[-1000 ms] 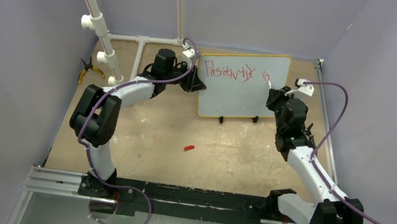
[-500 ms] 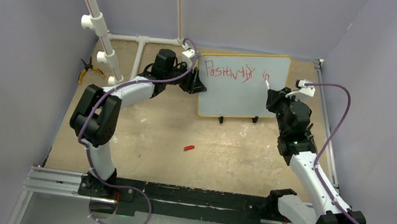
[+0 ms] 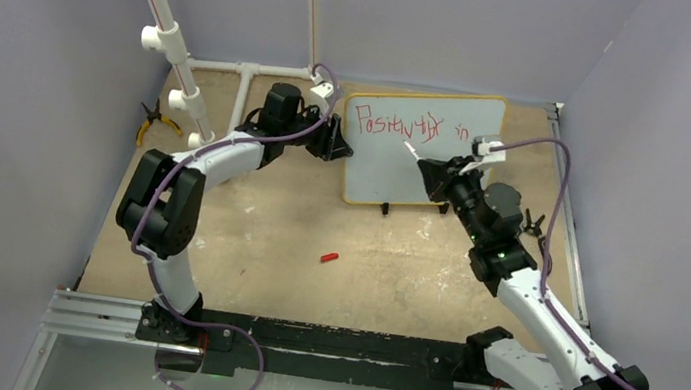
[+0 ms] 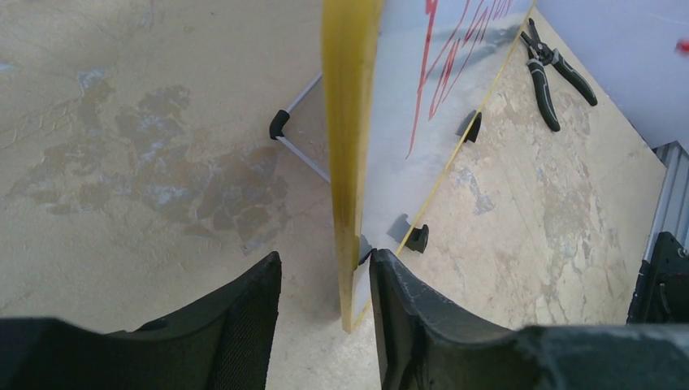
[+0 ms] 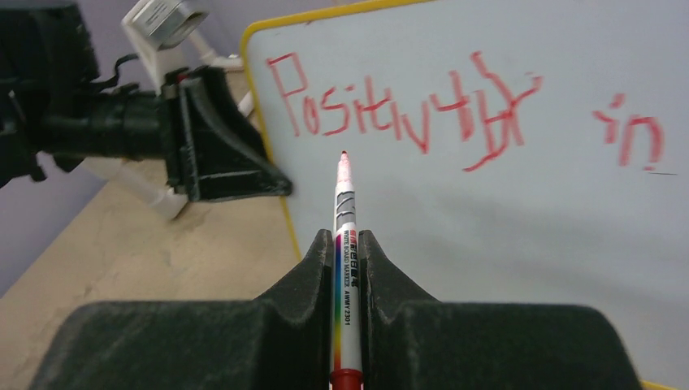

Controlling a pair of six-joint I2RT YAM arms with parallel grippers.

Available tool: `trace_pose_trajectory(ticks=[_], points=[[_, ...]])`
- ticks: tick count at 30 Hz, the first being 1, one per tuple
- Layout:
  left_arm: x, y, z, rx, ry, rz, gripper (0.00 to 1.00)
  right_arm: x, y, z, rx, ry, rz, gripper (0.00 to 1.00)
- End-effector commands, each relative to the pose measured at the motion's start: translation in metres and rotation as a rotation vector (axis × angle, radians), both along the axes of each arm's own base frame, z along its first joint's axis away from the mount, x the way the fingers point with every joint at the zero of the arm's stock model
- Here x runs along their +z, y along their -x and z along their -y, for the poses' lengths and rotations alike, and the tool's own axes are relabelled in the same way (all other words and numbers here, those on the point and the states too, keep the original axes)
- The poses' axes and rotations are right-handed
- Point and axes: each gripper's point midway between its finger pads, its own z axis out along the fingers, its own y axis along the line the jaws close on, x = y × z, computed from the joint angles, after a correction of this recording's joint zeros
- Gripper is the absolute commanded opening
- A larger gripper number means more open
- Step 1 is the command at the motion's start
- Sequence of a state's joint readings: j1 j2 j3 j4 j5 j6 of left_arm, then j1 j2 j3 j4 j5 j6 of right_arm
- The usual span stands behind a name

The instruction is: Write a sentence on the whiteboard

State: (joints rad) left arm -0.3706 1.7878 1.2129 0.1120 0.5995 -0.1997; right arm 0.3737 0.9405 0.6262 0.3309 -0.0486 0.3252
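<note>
The right hand (image 5: 347,240) is clenched on a whiteboard marker (image 5: 344,211), whose barrel lies in the groove between the two fingers. Its red tip points at the whiteboard (image 3: 381,164) below the first word. Whether the tip touches the surface cannot be told from either view. The marker's rear end is cut off at the lower edge of the wrist view.

The whiteboard stands upright on black feet at the far side of the worktop (image 3: 298,219). The sentence (image 5: 404,122) runs along the top of the board in red and reads roughly "Positivity in". The middle letters are overwritten and hard to make out.

The left hand (image 4: 325,258) is released, with its fingers straddling the board's left edge. One finger lies against the face and a gap shows at the other. Its arm hides the frame there in the overhead view.

Pliers (image 4: 552,77) lie to either side of the board. A small red cap (image 3: 329,256) lies well apart, nearer the arm bases.
</note>
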Motion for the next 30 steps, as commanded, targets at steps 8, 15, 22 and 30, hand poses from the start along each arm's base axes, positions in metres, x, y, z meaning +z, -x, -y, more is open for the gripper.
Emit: trace_pose_trajectory(ticks=[8, 15, 22, 30], points=[[0.023, 0.000, -0.004, -0.004, 0.009, 0.058, 0.26, -0.018, 0.006, -0.078, 0.138, 0.043, 0.004, 0.00], [0.022, 0.000, -0.004, -0.016, -0.007, 0.079, 0.03, -0.038, 0.000, -0.099, 0.118, 0.056, -0.024, 0.00], [0.023, 0.000, -0.005, -0.022, -0.014, 0.094, 0.00, -0.042, -0.010, -0.103, 0.080, 0.058, -0.023, 0.00], [0.023, 0.001, -0.004, -0.029, -0.014, 0.096, 0.00, -0.046, -0.019, -0.110, 0.072, 0.053, -0.025, 0.00]])
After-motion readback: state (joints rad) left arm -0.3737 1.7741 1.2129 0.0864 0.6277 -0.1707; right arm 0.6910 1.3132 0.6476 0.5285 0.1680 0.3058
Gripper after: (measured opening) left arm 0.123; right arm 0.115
